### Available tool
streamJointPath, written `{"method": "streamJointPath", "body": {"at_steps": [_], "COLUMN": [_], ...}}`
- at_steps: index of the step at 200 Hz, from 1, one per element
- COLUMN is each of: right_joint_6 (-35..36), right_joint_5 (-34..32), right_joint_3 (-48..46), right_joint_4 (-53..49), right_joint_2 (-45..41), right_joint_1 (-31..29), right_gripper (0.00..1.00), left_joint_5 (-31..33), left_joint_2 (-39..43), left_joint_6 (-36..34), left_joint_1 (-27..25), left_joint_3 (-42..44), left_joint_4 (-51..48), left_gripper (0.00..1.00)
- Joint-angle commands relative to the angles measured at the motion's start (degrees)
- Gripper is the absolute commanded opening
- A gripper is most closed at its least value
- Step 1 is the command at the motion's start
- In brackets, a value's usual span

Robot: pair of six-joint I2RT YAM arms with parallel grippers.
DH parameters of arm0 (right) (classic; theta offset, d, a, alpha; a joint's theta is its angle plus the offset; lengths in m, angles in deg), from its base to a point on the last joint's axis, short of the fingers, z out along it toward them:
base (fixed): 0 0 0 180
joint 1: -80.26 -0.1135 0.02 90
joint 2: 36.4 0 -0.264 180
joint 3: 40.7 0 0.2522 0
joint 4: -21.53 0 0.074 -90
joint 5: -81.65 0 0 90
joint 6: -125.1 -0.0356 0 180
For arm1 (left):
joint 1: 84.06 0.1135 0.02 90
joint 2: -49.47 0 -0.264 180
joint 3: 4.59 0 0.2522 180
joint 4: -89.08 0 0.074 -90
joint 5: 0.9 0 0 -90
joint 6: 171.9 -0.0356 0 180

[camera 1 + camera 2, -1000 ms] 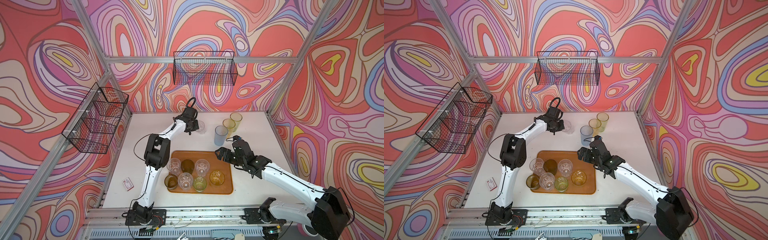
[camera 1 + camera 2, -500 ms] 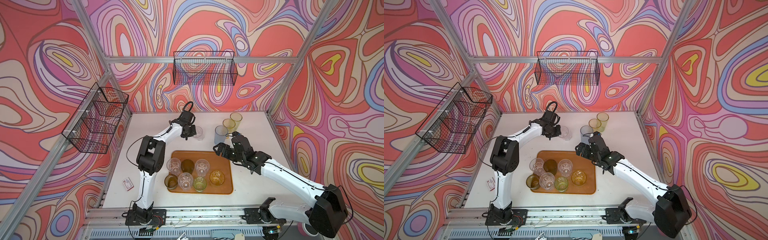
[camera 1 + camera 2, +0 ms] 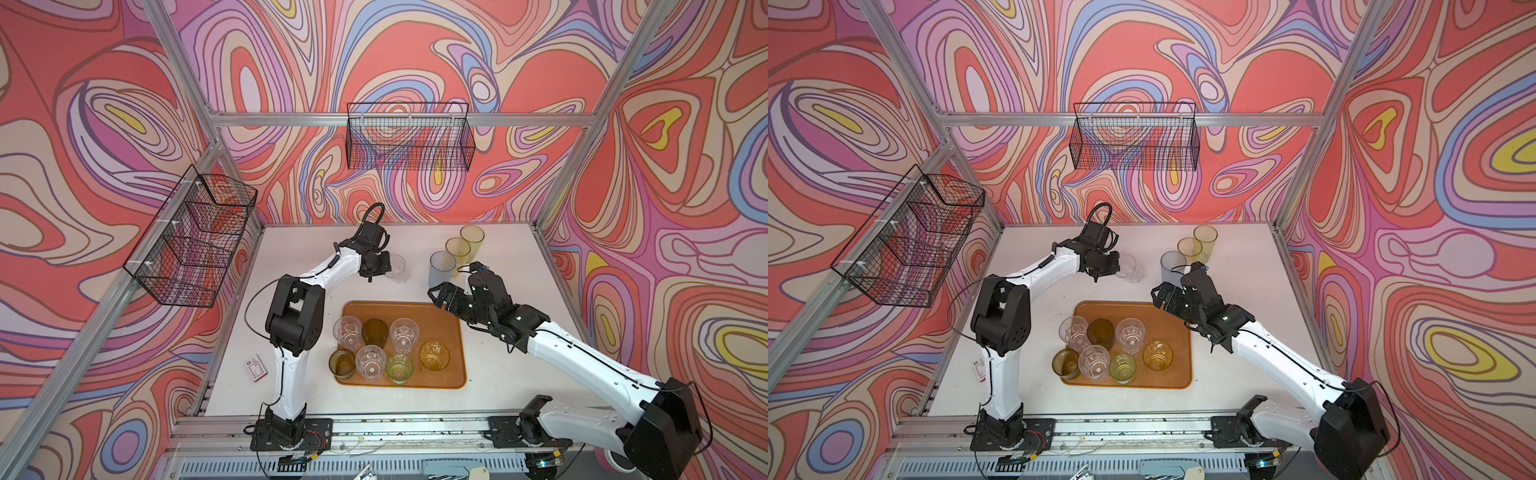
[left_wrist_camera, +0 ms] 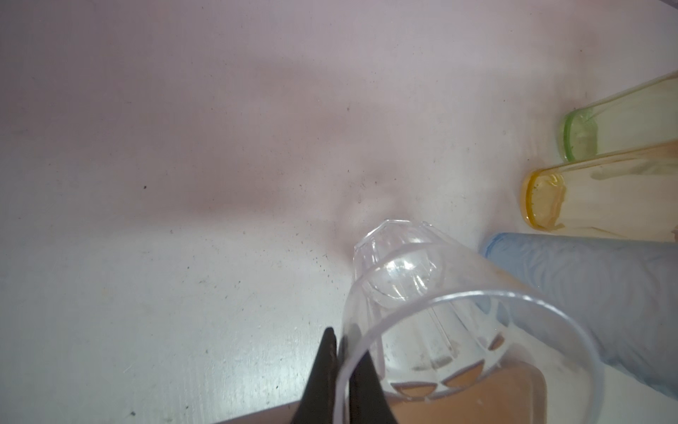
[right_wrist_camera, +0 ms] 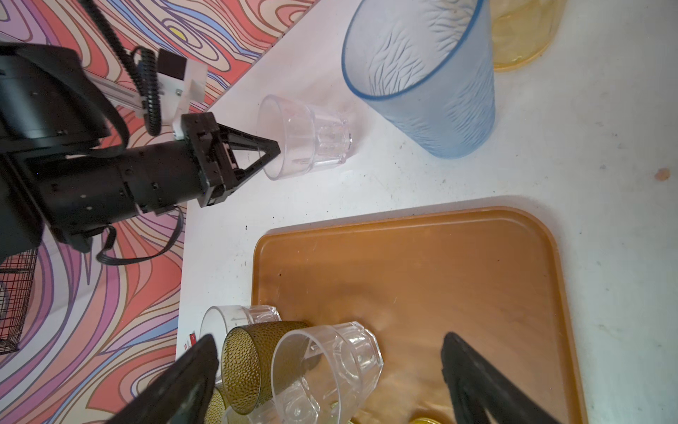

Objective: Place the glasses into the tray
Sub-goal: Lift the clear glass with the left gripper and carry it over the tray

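Both top views: left hand (image 3: 384, 267) clamped on clear glass (image 3: 398, 269) rim, beyond tray (image 3: 432, 322); seven glasses (image 3: 404, 334) in tray.
Left wrist: fingers (image 4: 323, 367) pinch that rim.
Right wrist: right hand (image 5: 328, 345) wide apart, empty, above tray (image 5: 440, 275).

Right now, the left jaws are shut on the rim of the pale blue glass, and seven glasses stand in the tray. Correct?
No. The left jaws are shut on the rim of the short clear glass, not the pale blue glass, which stands apart; the right wrist view shows this. The count of seven in the tray holds.
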Motion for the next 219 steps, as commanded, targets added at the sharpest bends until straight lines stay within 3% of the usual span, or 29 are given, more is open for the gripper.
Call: {"method": "streamJointPath", "body": {"at_steps": [1, 73, 170, 219], "right_joint_6": [-1.31, -0.54, 1.96, 3.52], "right_joint_5": [1.08, 4.78, 8.10, 11.18], "right_joint_3": [-0.94, -2.72, -7.69, -11.77], "right_joint_4": [2.63, 3.11, 7.44, 9.89], "right_joint_2": [-1.06, -4.50, -8.74, -11.89], "right_joint_1": [0.30, 0.29, 0.59, 4.10], "right_gripper": [0.97, 0.97, 0.98, 0.97], "left_joint_5": [-1.25, -0.99, 7.68, 9.71], "left_joint_2": [5.49, 11.86, 22.42, 25.56], "left_joint_6": [-0.78, -1.85, -6.00, -5.97], "left_joint_1": [0.36, -0.21, -7.83, -10.60], "left_joint_3": [2.50, 7.33, 6.11, 6.20], "left_joint_4": [-0.24, -3.35, -14.11, -17.08], "left_gripper": [0.00, 0.00, 0.00, 0.00]}}
